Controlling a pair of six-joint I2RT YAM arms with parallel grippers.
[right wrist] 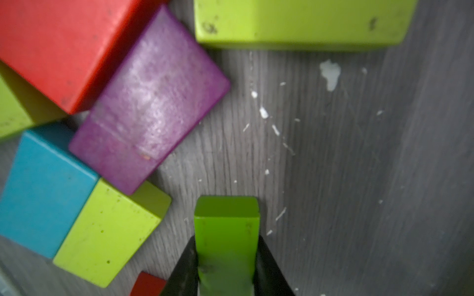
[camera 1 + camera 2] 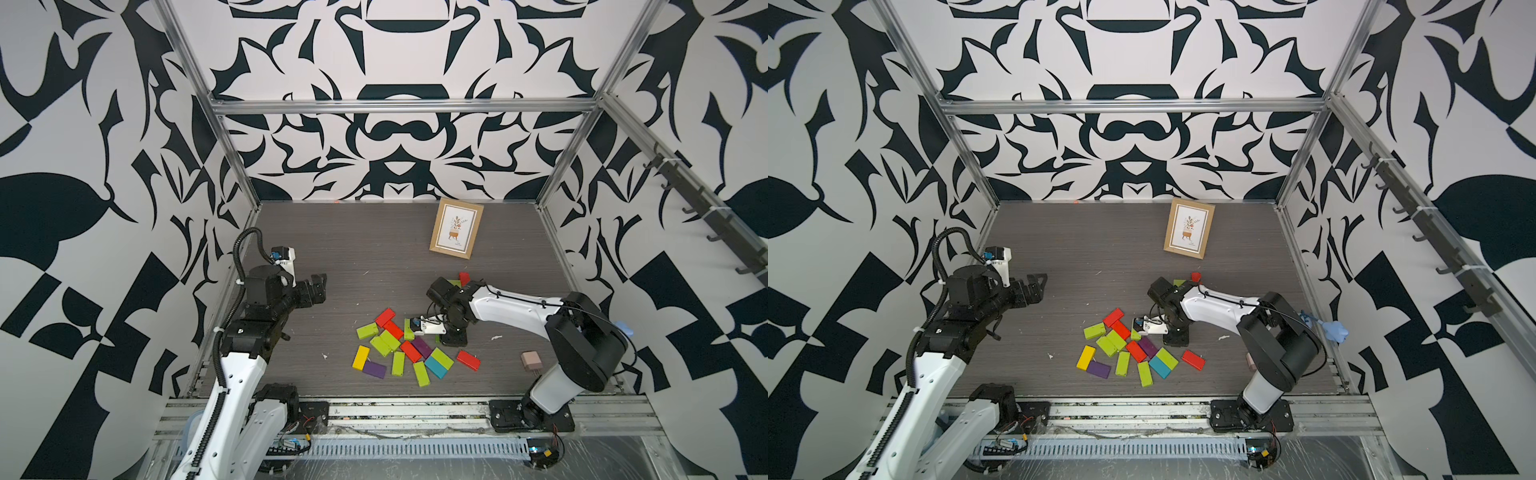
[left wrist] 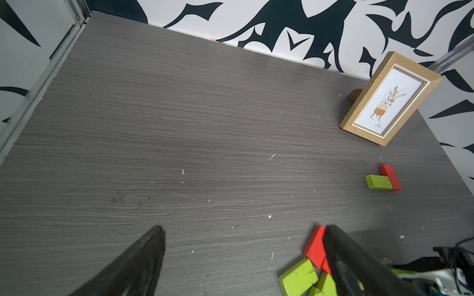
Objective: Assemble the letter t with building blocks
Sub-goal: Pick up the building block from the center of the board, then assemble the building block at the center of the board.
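Note:
The building blocks (image 2: pixel 399 353) lie in a loose pile of lime, red, purple, yellow and teal at the front middle of the table, seen in both top views (image 2: pixel 1125 353). Farther back, a red block (image 3: pixel 389 175) and a lime block (image 3: pixel 379 182) touch in an L. At the pile's right edge my right gripper (image 2: pixel 452 338) points down. In the right wrist view the right gripper (image 1: pixel 227 256) is shut on a green block (image 1: pixel 227 225) standing on edge against the tabletop. My left gripper (image 2: pixel 318 286) hangs open at the left with nothing between its fingers (image 3: pixel 154 246).
A wooden picture frame (image 2: pixel 456 228) stands at the back right. A pale pink plug adapter (image 2: pixel 531 360) lies at the front right beside the right arm. Patterned walls and aluminium rails close in the dark wood-grain table (image 2: pixel 353 249).

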